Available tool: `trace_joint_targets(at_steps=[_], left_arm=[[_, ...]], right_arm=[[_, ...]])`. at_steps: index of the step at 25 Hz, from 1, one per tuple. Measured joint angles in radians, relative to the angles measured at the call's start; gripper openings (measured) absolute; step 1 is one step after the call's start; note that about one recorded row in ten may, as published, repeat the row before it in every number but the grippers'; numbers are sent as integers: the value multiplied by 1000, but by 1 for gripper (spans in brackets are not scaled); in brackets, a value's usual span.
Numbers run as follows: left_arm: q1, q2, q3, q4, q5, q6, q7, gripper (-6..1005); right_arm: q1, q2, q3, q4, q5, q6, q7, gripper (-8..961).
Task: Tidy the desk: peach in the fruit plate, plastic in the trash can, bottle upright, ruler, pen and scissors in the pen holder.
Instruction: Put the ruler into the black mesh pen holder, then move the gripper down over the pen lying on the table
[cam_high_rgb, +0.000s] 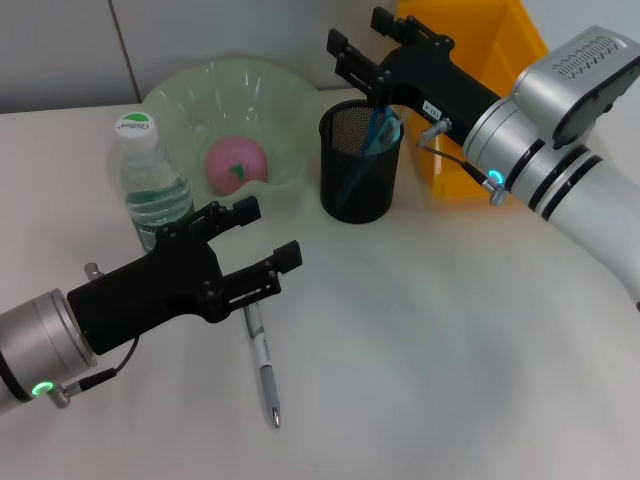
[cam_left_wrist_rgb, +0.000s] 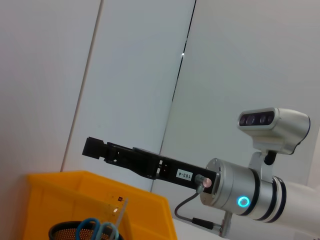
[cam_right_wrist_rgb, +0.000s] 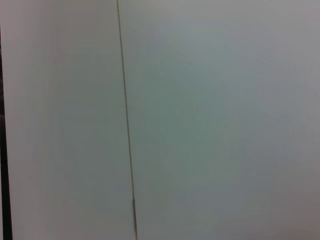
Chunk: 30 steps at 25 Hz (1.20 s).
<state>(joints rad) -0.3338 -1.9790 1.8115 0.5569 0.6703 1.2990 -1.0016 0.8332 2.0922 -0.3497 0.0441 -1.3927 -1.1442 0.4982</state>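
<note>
Pen (cam_high_rgb: 262, 368) lying flat on the white table (cam_high_rgb: 450, 350), tip pointing toward the near edge, just below the left gripper (cam_high_rgb: 262, 238). Left gripper hovering above the pen's upper end, fingers spread wide, holding nothing. Bottle (cam_high_rgb: 150, 185) standing upright just beside the left gripper, white cap on. Peach (cam_high_rgb: 237, 165) sitting in the pale green fruit plate (cam_high_rgb: 190, 90) behind the bottle. Black mesh pen holder (cam_high_rgb: 357, 185) standing right of the plate, blue-handled scissors (cam_high_rgb: 380, 130) sticking up inside it; clear ruler (cam_left_wrist_rgb: 120, 212) also leaning in it, seen from the left wrist. Right gripper (cam_high_rgb: 345, 48) reaching out over the holder's far rim, fingers parted, gripping nothing. Yellow bin (cam_high_rgb: 480, 60) resting behind the right arm.
</note>
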Motion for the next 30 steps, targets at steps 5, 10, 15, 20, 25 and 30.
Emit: trace_joint_targets(at_steps=[5, 10, 15, 20, 25, 30], left_arm=[[-2, 6, -1, 0, 0, -6, -1, 803], [-15, 13, -9, -16, 0, -4, -5, 803], [-61, 19, -3, -83, 0, 10, -7, 803], [-84, 23, -9, -115, 16, 34, 0, 803], [-97, 25, -60, -115, 105, 39, -24, 802], [-103, 31, -137, -105, 211, 49, -87, 802]], right_arm=[[-43, -3, 0, -5, 0, -104, 38, 665], [-193, -11, -37, -155, -25, -385, 277, 701], [-341, -27, -212, -424, -62, -565, 617, 708], [-441, -93, -406, -589, -128, -660, 824, 708], [-443, -168, -410, -634, -369, -727, 935, 708], [-439, -189, -403, -680, -538, -732, 937, 708]])
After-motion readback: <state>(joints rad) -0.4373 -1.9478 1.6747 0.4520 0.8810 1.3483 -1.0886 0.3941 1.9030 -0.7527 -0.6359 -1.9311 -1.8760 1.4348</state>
